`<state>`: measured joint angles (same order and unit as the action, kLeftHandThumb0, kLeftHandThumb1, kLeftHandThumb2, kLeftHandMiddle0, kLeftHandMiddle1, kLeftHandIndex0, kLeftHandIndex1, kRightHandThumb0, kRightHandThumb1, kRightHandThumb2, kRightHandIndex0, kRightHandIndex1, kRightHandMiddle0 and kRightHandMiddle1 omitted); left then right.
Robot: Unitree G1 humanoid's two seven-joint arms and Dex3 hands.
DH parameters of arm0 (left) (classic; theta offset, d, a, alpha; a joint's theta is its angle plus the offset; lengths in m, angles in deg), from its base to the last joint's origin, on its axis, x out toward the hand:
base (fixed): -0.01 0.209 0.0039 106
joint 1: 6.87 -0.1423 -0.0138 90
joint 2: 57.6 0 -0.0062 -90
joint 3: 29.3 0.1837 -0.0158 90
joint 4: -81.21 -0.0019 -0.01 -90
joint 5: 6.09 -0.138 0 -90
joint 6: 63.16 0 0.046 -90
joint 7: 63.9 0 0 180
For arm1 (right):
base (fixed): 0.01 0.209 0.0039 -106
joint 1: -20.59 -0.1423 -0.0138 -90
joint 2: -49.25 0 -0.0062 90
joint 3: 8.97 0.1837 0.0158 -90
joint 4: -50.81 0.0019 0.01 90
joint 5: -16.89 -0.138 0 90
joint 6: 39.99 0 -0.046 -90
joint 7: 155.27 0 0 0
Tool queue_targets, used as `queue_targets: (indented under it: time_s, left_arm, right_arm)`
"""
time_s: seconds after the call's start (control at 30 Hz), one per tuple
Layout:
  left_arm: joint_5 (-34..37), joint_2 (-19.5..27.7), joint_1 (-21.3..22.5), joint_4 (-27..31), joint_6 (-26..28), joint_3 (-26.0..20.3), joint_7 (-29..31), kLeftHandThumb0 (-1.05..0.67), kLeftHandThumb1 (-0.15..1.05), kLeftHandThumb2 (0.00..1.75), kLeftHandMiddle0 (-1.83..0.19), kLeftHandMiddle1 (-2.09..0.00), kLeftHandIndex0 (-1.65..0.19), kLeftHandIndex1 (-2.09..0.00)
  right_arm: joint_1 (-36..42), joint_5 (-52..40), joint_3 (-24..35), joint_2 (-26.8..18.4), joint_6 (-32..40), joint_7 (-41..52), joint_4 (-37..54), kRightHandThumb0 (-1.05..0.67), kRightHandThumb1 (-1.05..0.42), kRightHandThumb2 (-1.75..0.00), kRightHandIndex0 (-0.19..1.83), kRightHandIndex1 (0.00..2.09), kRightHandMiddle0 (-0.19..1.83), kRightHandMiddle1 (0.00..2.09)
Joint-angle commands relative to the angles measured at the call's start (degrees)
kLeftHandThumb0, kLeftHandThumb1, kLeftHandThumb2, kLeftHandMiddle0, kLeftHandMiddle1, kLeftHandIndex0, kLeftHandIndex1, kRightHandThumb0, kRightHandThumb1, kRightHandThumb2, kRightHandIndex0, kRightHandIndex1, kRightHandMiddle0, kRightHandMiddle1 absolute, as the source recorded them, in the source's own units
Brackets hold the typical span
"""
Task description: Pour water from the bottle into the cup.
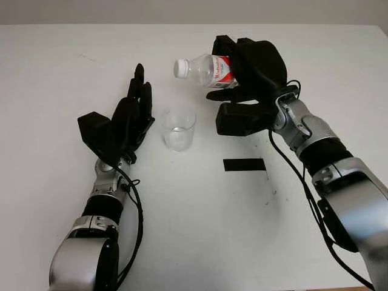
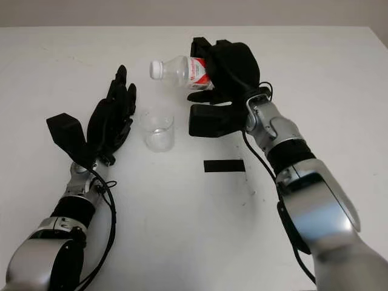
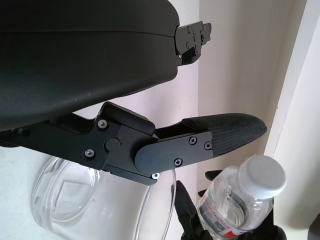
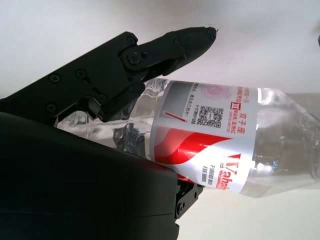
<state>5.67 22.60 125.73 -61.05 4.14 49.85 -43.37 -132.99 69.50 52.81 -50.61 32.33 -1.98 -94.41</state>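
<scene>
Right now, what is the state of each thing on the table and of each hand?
bottle: tipped on its side above the table, white cap on.
cup: upright on the table, looks empty.
right hand: shut on the bottle.
left hand: open, beside the cup.
</scene>
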Motion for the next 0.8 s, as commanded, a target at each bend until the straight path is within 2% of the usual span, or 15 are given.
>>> queue_targets:
  time_s: [0.0,0.1,0.33,0.77]
  left_arm:
    - [0.6,-0.8,-1.6,-0.2,0.2,-0.4,0.3,-0.87,1.05,0.64,0.19,0.0,0.19,0.0]
    - [0.1,-0.7,-1.6,-0.3,0.0,-0.1,-0.1,-0.88,1.05,0.64,0.19,0.0,0.19,0.0]
    - [-0.3,-0.7,-1.5,-0.5,-0.2,0.0,-0.8,-0.9,1.05,0.63,0.19,0.0,0.19,0.0]
    - [-0.9,-0.6,-1.1,-0.6,-0.5,0.3,-1.0,-0.89,1.05,0.65,0.19,0.0,0.19,0.0]
  right_arm:
    - [-2.3,2.2,-1.7,-1.6,0.1,-2.2,0.1,-0.46,-1.05,-0.28,1.37,2.09,0.92,2.09]
    - [-3.0,5.4,-3.9,-2.9,0.0,-5.0,-0.1,-0.49,-1.05,-0.28,1.35,2.09,0.88,2.09]
    - [-5.1,7.7,-6.6,-5.2,-5.2,-11.3,-2.2,-0.49,-1.05,-0.31,1.31,2.09,0.85,2.09]
    - [-8.0,11.1,-10.3,-5.8,-7.4,-19.6,-5.0,-0.52,-1.05,-0.37,1.32,2.09,0.89,2.09]
